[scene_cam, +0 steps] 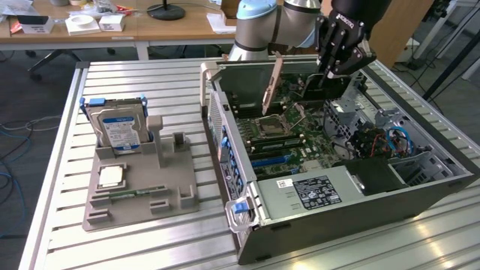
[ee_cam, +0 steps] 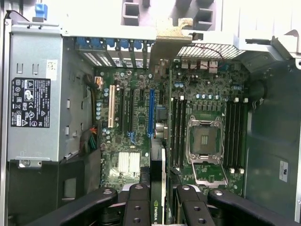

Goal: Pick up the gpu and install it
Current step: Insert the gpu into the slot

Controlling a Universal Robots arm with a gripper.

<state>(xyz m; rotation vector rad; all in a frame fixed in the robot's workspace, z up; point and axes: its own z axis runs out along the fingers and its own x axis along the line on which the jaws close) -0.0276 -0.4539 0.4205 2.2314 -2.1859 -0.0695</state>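
Grasping the gpu tight in the claw, with the thin black card pinched on its edge between the fingers. Holding it up over the open computer box. Pointing the card's pale metal end away from the claw, toward the far wall of the box.

Looking down past the claw: green board right below, long blue slot just beside the card's edge, square silver chip holder a bit off on the other side. Cannot tell about the card touching the board.

Sitting inside the box, off to one side of the claw: a big grey power box.

Standing well away from the claw, outside the box, on the metal table: a grey holder with the blue-labelled hard drive upright in it.
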